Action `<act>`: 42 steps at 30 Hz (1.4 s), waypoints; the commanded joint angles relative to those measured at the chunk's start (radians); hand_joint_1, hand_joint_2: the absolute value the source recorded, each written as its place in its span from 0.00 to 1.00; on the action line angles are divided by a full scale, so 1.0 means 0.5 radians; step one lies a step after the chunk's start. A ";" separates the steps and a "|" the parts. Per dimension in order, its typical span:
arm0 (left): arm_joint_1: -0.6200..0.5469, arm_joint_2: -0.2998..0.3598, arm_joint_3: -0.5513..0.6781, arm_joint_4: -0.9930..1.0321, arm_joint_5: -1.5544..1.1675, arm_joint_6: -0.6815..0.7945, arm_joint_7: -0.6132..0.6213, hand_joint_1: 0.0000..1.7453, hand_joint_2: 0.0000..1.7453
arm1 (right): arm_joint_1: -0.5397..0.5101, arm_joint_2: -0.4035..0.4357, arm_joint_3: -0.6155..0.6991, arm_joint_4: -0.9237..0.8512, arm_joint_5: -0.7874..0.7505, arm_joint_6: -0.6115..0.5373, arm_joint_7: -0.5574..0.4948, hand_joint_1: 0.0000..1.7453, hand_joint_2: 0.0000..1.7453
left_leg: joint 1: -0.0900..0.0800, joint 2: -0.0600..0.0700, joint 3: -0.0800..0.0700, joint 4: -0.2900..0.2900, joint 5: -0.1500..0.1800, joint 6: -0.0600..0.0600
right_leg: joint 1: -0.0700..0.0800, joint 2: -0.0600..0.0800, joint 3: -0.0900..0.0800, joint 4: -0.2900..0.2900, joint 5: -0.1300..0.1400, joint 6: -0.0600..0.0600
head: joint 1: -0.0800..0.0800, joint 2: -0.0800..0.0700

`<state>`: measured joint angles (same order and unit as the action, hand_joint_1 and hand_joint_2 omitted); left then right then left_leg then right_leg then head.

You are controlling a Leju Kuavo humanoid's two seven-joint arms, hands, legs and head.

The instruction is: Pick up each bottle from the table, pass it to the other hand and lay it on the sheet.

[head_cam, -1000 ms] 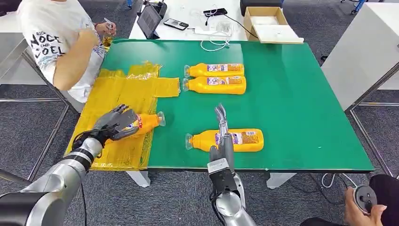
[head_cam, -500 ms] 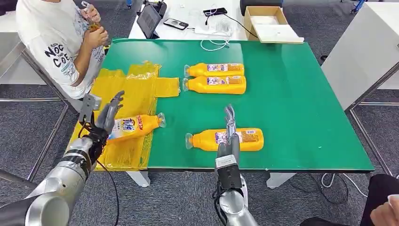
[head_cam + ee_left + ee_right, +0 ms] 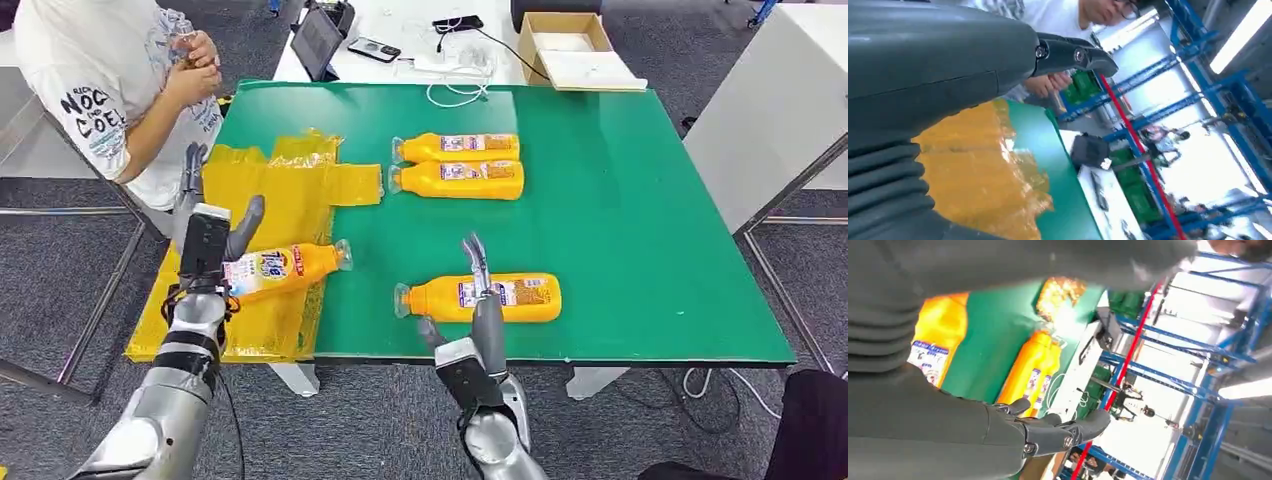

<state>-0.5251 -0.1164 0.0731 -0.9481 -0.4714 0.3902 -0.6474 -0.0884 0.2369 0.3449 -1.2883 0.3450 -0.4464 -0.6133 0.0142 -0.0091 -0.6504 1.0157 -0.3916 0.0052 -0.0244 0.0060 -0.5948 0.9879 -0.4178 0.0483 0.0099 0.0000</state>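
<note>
A yellow bottle [image 3: 285,268] lies on its side on the yellow sheet [image 3: 270,190], cap toward the table's middle. My left hand [image 3: 208,232] stands just left of it, fingers spread upward and holding nothing; its finger [image 3: 1073,52] shows over the sheet [image 3: 978,170]. Another bottle [image 3: 480,297] lies near the front edge of the green table [image 3: 620,230]. My right hand [image 3: 480,325] is in front of it, fingers straight and apart, overlapping its middle. Two more bottles [image 3: 458,148] [image 3: 458,180] lie side by side farther back, also seen as the pair of bottles [image 3: 1035,372].
A person [image 3: 110,90] sits at the table's far left corner, hands raised to the chest. A tablet [image 3: 318,42], phone [image 3: 374,50], cables and a cardboard box [image 3: 570,50] are on the white table behind. The green table's right half is bare.
My left hand rose beside the bottle on the sheet with fingers upright. My right hand drew back slightly toward the front edge. The person lifted their hands.
</note>
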 commanded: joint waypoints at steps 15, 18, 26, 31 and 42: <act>0.501 -0.062 -0.547 -0.315 -0.089 -0.171 0.065 0.00 1.00 | -0.725 -0.823 -0.243 0.654 0.560 0.860 0.716 0.00 1.00 | -0.001 0.001 0.004 0.000 -0.001 0.002 | 0.000 0.001 0.006 -0.002 0.002 -0.001 | 0.001 0.000; 0.458 -0.064 -0.597 -0.234 -0.151 -0.155 0.066 0.00 1.00 | -0.840 -0.793 -0.160 0.838 0.628 0.875 0.757 0.00 1.00 | -0.001 0.003 0.004 0.000 -0.001 0.001 | 0.000 0.002 0.005 -0.001 0.003 0.001 | 0.001 0.000; 0.409 -0.068 -0.635 -0.152 -0.175 -0.151 0.067 0.00 1.00 | -0.907 -0.753 -0.070 1.001 0.637 0.900 0.736 0.00 1.00 | 0.000 0.003 0.004 0.000 -0.001 0.001 | 0.001 0.001 0.005 -0.002 0.003 0.001 | -0.001 0.000; 0.341 -0.085 -0.672 -0.015 -0.156 -0.151 0.054 0.00 1.00 | -0.996 -0.745 0.096 1.145 0.513 1.052 0.645 0.00 1.00 | 0.001 0.003 0.008 0.001 -0.002 0.002 | 0.003 0.001 0.010 -0.002 0.002 -0.001 | 0.001 0.000; 0.256 -0.110 -0.741 0.122 -0.112 -0.169 0.023 0.00 1.00 | -1.144 -0.802 0.371 1.119 0.255 1.355 0.493 0.00 1.00 | 0.000 0.003 0.004 0.002 0.001 0.004 | 0.001 0.001 0.005 0.000 0.004 0.002 | 0.000 0.000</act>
<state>-0.3348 -0.1736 -0.2533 -1.0040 -0.5394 0.3170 -0.6397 -0.5723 -0.1373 0.3974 -0.8107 0.5109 0.1708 -0.3479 0.0140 -0.0092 -0.6511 1.0164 -0.3898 0.0071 -0.0246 0.0061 -0.5945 0.9878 -0.4148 0.0524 0.0099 0.0000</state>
